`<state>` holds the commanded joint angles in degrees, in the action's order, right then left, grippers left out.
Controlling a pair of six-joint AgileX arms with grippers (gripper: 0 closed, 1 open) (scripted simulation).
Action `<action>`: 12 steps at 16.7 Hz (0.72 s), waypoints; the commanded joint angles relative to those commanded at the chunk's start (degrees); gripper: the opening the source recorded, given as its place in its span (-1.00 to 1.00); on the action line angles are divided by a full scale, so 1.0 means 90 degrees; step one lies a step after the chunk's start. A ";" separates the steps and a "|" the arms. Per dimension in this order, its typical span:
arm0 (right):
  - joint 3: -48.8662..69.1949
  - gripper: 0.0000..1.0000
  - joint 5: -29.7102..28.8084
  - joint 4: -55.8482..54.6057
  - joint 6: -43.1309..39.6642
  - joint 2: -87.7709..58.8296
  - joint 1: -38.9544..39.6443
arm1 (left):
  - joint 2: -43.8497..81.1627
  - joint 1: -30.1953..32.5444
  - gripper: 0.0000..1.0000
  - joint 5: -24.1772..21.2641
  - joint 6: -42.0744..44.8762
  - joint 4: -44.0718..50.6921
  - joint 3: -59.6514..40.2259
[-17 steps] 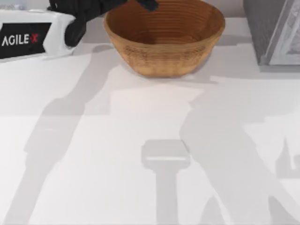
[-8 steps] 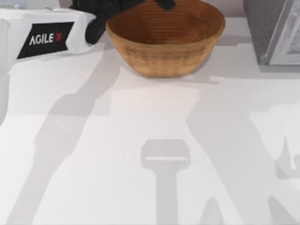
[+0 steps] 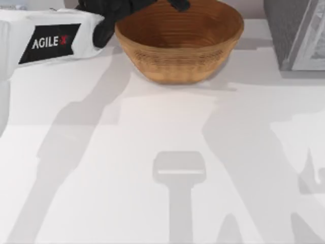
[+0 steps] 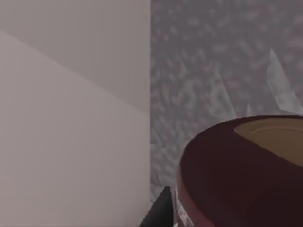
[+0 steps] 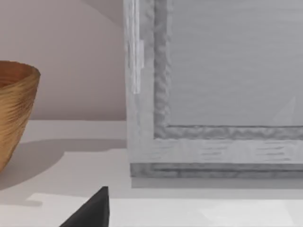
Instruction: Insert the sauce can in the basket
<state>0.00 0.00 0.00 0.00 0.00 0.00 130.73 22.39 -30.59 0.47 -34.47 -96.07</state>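
Note:
The tan woven basket [image 3: 177, 56] stands at the back middle of the white table, and its side also shows in the right wrist view [image 5: 14, 113]. My left gripper [image 3: 167, 4] reaches in from the back left and hovers over the basket's far rim. The left wrist view has the sauce can [image 4: 236, 175] very close, with a dark red and brown top. A black finger [image 4: 158, 210] lies against its side, so the gripper is shut on it. In the top view the can is hidden by the gripper. A dark part of my right gripper [image 5: 92, 210] sits low over the table to the basket's right.
A grey framed box [image 3: 297, 35] stands at the back right, close to the basket, and looms large in the right wrist view [image 5: 213, 94]. Arm shadows fall across the white tabletop [image 3: 101, 178] in front of the basket.
Over the last second my left arm slid right, bringing its gripper a little further along over the basket's far rim. It has barely moved in the last half second.

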 joint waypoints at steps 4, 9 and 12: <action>0.0000 1.00 0.0000 0.0000 0.0000 0.0000 0.0000 | 0.0000 0.0000 0.36 0.0000 0.0000 0.0000 0.0000; 0.0000 1.00 0.0000 0.0000 0.0000 0.0000 0.0000 | 0.0000 0.0000 1.00 0.0000 0.0000 0.0000 0.0000; 0.0000 1.00 0.0000 0.0000 0.0000 0.0000 0.0000 | 0.0000 0.0000 1.00 0.0000 0.0000 0.0000 0.0000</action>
<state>0.00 0.00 0.00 0.00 0.00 0.00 130.73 22.39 -30.59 0.47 -34.47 -96.07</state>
